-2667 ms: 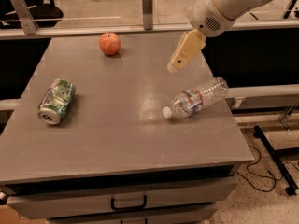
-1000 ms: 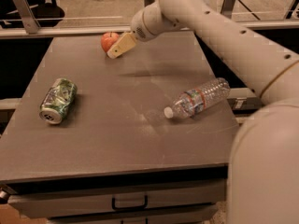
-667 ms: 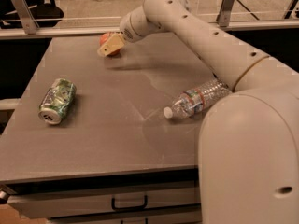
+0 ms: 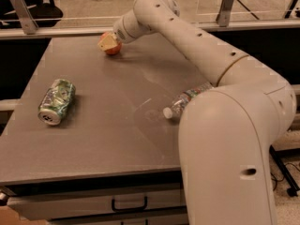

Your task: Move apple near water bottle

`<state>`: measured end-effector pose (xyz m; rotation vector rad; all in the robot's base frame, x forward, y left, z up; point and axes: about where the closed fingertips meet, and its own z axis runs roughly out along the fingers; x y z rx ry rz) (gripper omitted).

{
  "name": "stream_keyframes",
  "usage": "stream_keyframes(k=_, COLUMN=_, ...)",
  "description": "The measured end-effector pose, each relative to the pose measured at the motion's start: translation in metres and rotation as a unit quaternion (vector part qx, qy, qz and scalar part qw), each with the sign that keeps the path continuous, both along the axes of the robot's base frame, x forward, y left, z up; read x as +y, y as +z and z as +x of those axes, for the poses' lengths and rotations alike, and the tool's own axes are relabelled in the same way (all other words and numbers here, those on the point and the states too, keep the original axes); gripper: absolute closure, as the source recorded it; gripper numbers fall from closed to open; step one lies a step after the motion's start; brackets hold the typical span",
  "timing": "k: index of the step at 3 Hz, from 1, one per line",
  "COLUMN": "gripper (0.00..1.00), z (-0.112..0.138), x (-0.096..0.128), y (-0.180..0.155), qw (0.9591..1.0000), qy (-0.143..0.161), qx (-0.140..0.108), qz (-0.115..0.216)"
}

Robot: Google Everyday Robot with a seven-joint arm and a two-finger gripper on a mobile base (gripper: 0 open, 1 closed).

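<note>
The biggest thing we see is the arm [image 4: 225, 139] itself. Its fat white base section fills the near right corner, and from there it bends up and reaches across to the far left of the table [image 4: 108, 144]. The table is a plain grey top with a drawer front under its near edge and a dark handle [image 4: 129, 204] on that.

The bottle [image 4: 186, 100] lies on its side on the right part of the table, with its white cap [image 4: 167, 112] pointing near-left. Its other end is tucked behind the arm, so we only get the neck half. The can [image 4: 56, 101], green and crushed, lies on its side well over on the left, one end facing us.

The apple [image 4: 114, 49] sits close to the far edge, left of the middle, well apart from both the bottle and the can. Only its reddish lower right part shows, because the gripper [image 4: 108, 42] is right on it, covering the upper left side. The gripper's tan tip is down at the apple and looks to be touching it. We honestly can't tell how far open it is, or whether it has hold of the apple or is just resting against it.
</note>
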<state>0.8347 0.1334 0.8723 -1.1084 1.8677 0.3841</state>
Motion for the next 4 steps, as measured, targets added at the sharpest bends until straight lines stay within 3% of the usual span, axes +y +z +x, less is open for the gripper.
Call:
stream_keyframes(k=1, gripper=0.65, z=-0.005, x=0.0, y=0.004, qw=1.0, qy=0.001, qx=0.005, qz=0.008)
stream_keyframes(k=2, gripper=0.87, z=-0.017, x=-0.026, y=0.026, qw=0.9999, qy=0.0, qx=-0.01, qz=0.003)
stream_keyframes(k=3, gripper=1.0, z=-0.039, x=-0.077, y=0.043, qw=0.9996, qy=-0.01, qx=-0.016, qz=-0.022)
stream_keyframes(k=4, gripper=1.0, z=-0.073, x=-0.126, y=0.041, qw=0.9991, qy=-0.02, qx=-0.001, qz=-0.038)
